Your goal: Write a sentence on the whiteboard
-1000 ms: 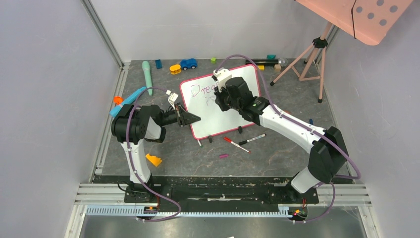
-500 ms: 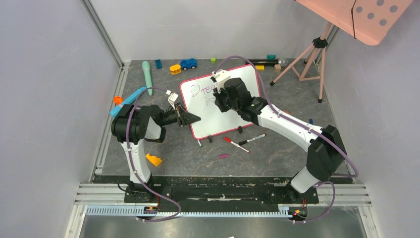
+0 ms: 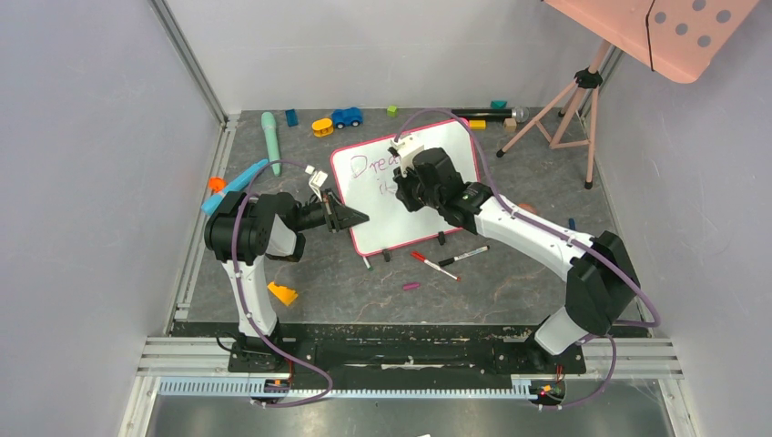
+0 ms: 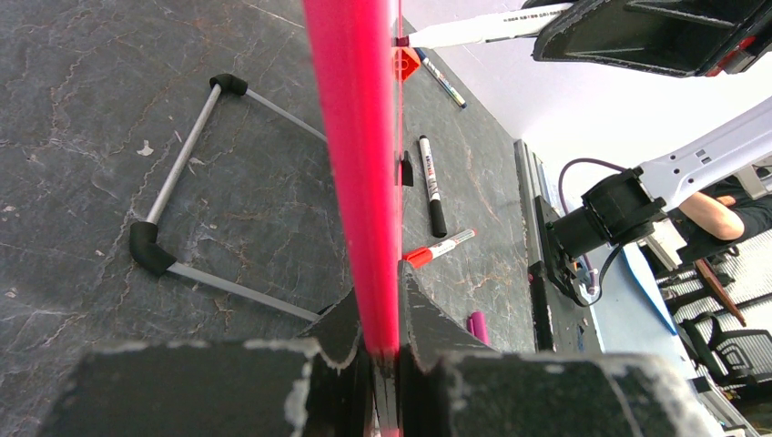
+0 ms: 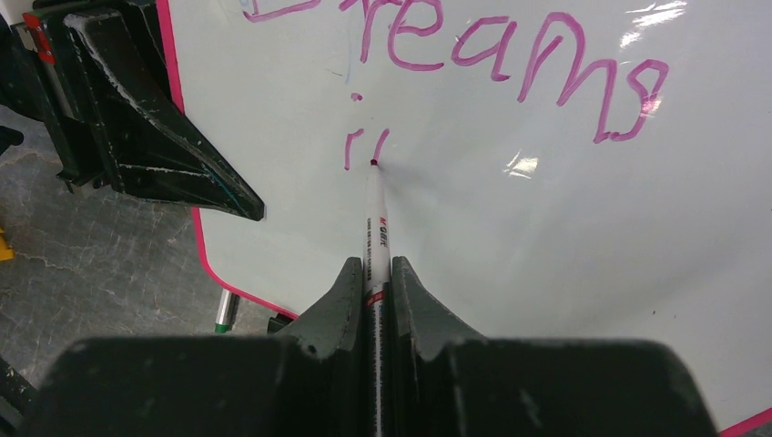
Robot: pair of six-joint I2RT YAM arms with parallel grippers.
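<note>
1. When you look down from above, you find the large white rectangular whiteboard (image 3: 391, 223), with its thin pink-red frame and rounded corners, standing on small black clip feet near the middle of the dark grey stone-patterned table (image 3: 510, 291).
2. Your left gripper (image 4: 382, 309) is clamped on the board's left frame edge, with one black finger pressed against each face.
3. Your right gripper (image 5: 375, 273) is closed tight around a slim white marker pen (image 5: 375, 218), and the pen's tip touches the white surface.
4. You can read the thin purple handwritten sentence (image 5: 473, 55) only as "Dreams" on the top line. Below it, at the left, you see a dotted "i" and a short stroke right at the pen tip.
5. You also have a red-capped marker (image 3: 434, 265) and a black-capped marker (image 3: 462, 256) lying just in front of the board's near edge, with a small purple cap (image 3: 411, 286) near them.
</note>
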